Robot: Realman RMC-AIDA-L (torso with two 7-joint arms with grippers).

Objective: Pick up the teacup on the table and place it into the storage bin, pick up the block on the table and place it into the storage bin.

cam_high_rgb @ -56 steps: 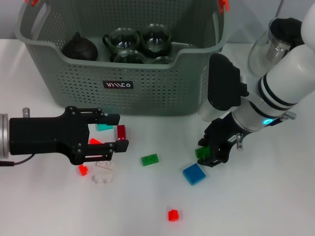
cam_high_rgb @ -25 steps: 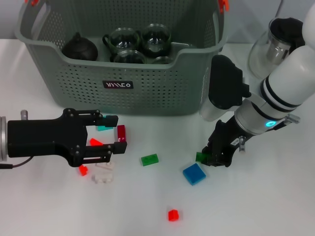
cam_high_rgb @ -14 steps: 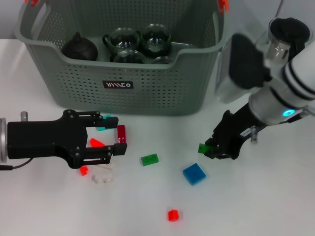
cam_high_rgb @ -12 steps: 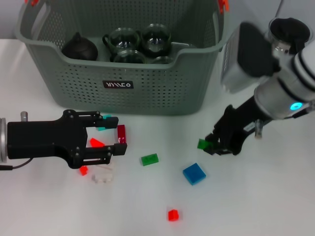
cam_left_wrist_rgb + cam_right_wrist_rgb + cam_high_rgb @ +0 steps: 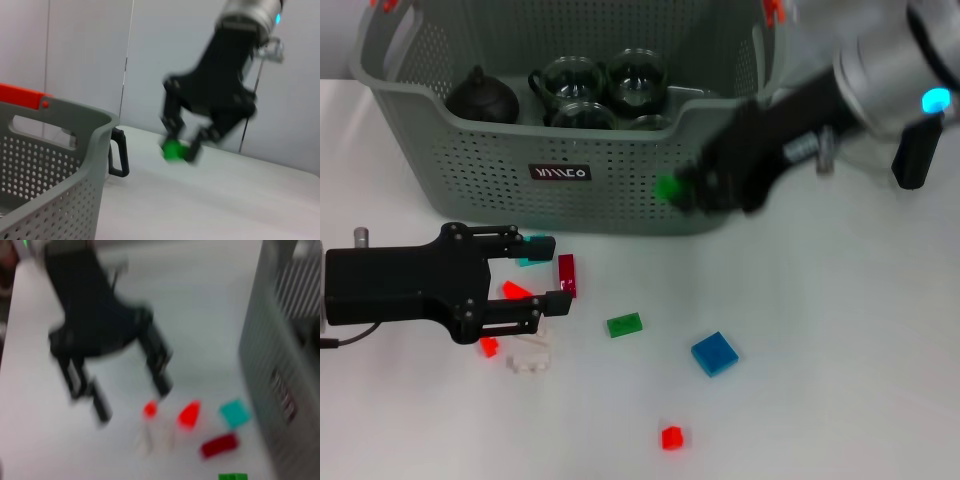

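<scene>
Storage bin (image 5: 620, 190): grey-green perforated plastic basket at the back of the white table (image 5: 840, 380), orange clips at its rim. A small black label (image 5: 560, 172) on the front wall carries white lettering, too stylised to read with certainty.

Contents of the bin: a dark round teapot (image 5: 480, 97) at the robot's left and several glass teacups (image 5: 605, 88) beside it.

Right gripper (image 5: 682, 190): raised in front of the bin's front wall, near its right end, fingers clamped on a small bright green block (image 5: 668, 187). The left wrist view shows the same block (image 5: 173, 150) pinched between the two dark fingers, clear of the table.

Left gripper (image 5: 542, 272): raised over the table in front of the bin, fingers apart, holding nothing.

Loose on the table:
- dark red block (image 5: 566, 275) and teal block (image 5: 531, 258), below the left gripper's tips
- small red pieces (image 5: 513, 291)
- white block (image 5: 529, 356)
- green brick (image 5: 624, 324)
- blue square block (image 5: 714, 353)
- red cube (image 5: 671, 437), nearest the robot
</scene>
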